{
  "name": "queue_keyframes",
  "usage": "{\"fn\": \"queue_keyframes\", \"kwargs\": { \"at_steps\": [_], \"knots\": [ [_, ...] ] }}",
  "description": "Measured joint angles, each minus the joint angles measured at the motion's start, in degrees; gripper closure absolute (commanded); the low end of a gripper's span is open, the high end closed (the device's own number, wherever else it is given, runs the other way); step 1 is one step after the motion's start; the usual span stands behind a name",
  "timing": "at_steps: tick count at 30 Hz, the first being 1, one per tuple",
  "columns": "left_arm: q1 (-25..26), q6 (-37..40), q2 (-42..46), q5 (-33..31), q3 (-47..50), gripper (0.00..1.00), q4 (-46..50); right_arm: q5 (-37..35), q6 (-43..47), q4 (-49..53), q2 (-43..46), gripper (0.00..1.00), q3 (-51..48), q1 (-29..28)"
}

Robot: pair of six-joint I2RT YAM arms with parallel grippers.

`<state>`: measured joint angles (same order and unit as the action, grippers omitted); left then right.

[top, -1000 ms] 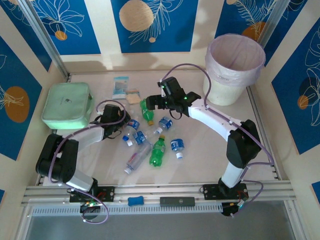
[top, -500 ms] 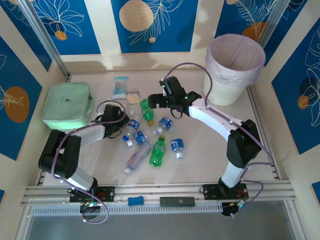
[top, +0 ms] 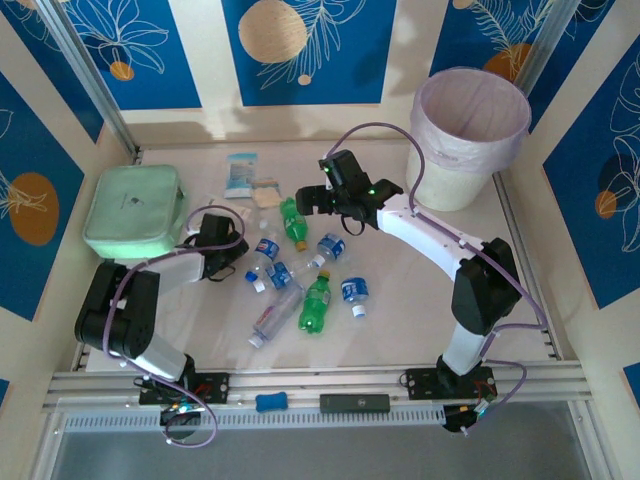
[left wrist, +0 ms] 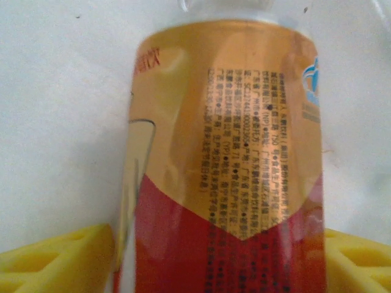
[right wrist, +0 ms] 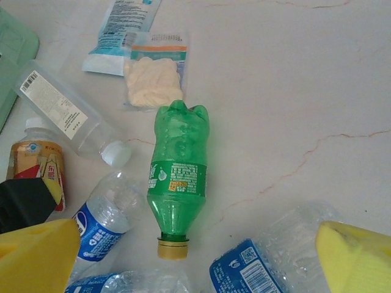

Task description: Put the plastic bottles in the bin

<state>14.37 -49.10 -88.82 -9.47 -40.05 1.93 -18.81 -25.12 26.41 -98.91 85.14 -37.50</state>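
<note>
Several plastic bottles lie mid-table. My left gripper (top: pixel 230 256) (left wrist: pixel 220 268) has an orange-and-red-labelled bottle (left wrist: pixel 226 152) (right wrist: pixel 35 166) between its yellow pads (left wrist: pixel 55 262), and both pads are closing on its sides. My right gripper (top: pixel 308 204) (right wrist: pixel 195 262) hangs open above a green bottle (top: pixel 293 222) (right wrist: pixel 178 171) with a yellow cap. A second green bottle (top: pixel 316 302) lies nearer the arms. Clear blue-labelled bottles (top: pixel 331 246) (right wrist: pixel 98 229) lie around them, and one (right wrist: pixel 256 268) rests by the right finger. The bin (top: pixel 450 180) stands at the far right with its pink liner.
A mint-green pouch (top: pixel 135 210) lies at the far left. A blue-white packet (top: pixel 240 173) (right wrist: pixel 119 30) and a snack packet (top: pixel 266 192) (right wrist: pixel 153 79) lie behind the bottles. A clear bottle with a white label (right wrist: pixel 58 110) lies beside the orange one.
My left gripper has closed in on the orange-labelled bottle and shifted slightly left. The right arm has barely moved.
</note>
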Motion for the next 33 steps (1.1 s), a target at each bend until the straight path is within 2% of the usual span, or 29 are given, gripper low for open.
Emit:
{"fn": "queue_keyframes", "kwargs": {
  "at_steps": [7, 12, 18, 21, 26, 33],
  "knots": [
    [-0.2, 1.1, -0.1, 0.0, 0.0, 0.50, -0.2, -0.7, 0.0, 0.0, 0.0, 0.01, 0.0, 0.0],
    [-0.3, 2.5, 2.6, -0.1, 1.5, 0.55, -0.4, -0.5, 0.0, -0.1, 0.0, 0.01, -0.1, 0.0],
    [-0.3, 7.5, 11.8, 0.0, 4.9, 0.60, -3.0, 2.2, -0.9, -0.5, 0.0, 0.01, -0.2, 0.1],
    [-0.3, 10.8, 17.0, 1.7, 6.3, 0.63, -6.2, 5.8, -1.5, -1.9, 0.0, 0.01, -0.2, 0.8],
    [-0.3, 15.7, 23.5, 8.5, 7.4, 0.66, -14.1, 16.7, -4.2, -6.7, 0.0, 0.01, -0.5, 3.7],
    [0.4, 18.2, 24.8, 18.5, 7.4, 0.68, -22.7, 31.6, -11.0, -17.1, 0.0, 0.05, -2.1, 7.0]
  ]
}}
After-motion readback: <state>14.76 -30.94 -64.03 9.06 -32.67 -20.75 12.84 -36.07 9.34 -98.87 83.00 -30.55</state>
